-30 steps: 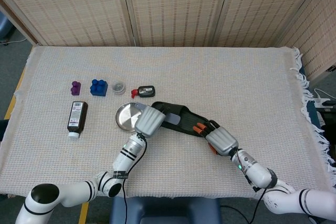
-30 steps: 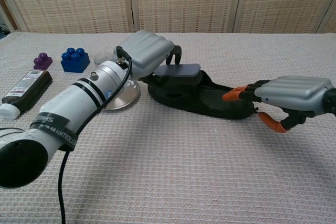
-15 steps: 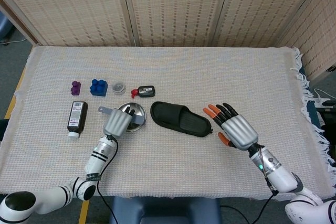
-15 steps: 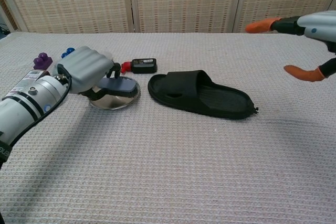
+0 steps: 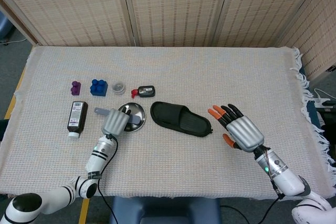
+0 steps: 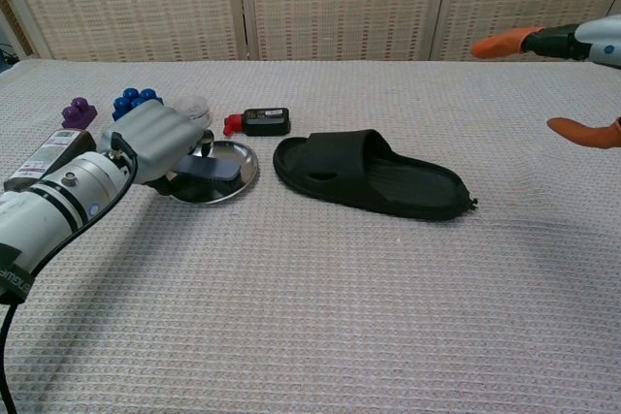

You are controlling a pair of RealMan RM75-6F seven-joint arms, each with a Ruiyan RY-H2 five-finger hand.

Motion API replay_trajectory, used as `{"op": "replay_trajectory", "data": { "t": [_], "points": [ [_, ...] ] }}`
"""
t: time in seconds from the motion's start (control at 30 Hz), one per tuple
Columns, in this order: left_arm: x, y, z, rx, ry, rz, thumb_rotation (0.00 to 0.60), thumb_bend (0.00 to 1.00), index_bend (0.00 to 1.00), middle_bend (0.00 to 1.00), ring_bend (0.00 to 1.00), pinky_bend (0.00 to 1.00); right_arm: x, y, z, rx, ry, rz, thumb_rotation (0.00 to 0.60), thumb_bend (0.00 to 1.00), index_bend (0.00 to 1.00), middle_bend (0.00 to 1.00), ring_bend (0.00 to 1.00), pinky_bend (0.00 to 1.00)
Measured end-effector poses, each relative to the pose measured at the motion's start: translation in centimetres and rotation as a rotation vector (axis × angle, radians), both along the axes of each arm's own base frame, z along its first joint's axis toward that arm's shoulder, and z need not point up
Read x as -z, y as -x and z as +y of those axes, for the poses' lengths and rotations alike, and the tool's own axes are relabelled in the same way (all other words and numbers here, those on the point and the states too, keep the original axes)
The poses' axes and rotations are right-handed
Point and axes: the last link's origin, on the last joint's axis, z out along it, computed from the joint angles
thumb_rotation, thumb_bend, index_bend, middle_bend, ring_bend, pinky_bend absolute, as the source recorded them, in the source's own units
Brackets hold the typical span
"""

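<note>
My left hand (image 5: 114, 123) (image 6: 155, 143) grips a flat grey-blue tool (image 5: 135, 121) (image 6: 208, 170). One end of the tool lies over the round metal plate (image 5: 137, 108) (image 6: 243, 160), and the other end pokes out to the left of my hand. A black slipper (image 5: 181, 119) (image 6: 374, 176) lies flat just right of the plate. My right hand (image 5: 240, 129) hovers right of the slipper's heel, empty, with its orange-tipped fingers spread. In the chest view only part of that hand shows, at the right edge.
Behind the plate stand a purple block (image 5: 75, 87), a blue block (image 5: 98, 87), a small clear round pot (image 5: 119, 86) and a black device with a red tip (image 5: 144, 92). A dark bottle (image 5: 77, 118) lies left of my left hand. A folding screen closes off the back.
My left hand carried the grey-blue tool from above the slipper leftward and down to the plate. My right hand left the slipper's heel, rose and spread open.
</note>
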Motion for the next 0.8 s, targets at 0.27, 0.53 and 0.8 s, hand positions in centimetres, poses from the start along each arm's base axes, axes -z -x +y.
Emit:
{"op": "replay_trajectory", "data": {
  "t": [0.27, 0.53, 0.8],
  "points": [
    [-0.3, -0.6, -0.6, 0.005, 0.006, -0.005, 0.600, 0.42, 0.17, 0.27, 0.84, 1.00, 0.1, -0.1, 0.0, 0.002, -0.002, -0.002, 0.600, 0.43, 0.00, 0.00, 0.00, 0.00],
    [-1.1, -1.0, -1.0, 0.006, 0.001, -0.016, 0.600, 0.42, 0.12, 0.19, 0.81, 1.00, -0.3, 0.2, 0.4, 0.005, 0.019, -0.002, 0.600, 0.43, 0.00, 0.00, 0.00, 0.00],
    [-5.5, -0.6, -5.2, -0.001, 0.037, -0.193, 0.600, 0.43, 0.00, 0.00, 0.04, 0.34, -1.8, 3.3, 4.0, 0.035, 0.129, 0.019, 0.600, 0.21, 0.00, 0.00, 0.00, 0.00]
  ]
}}
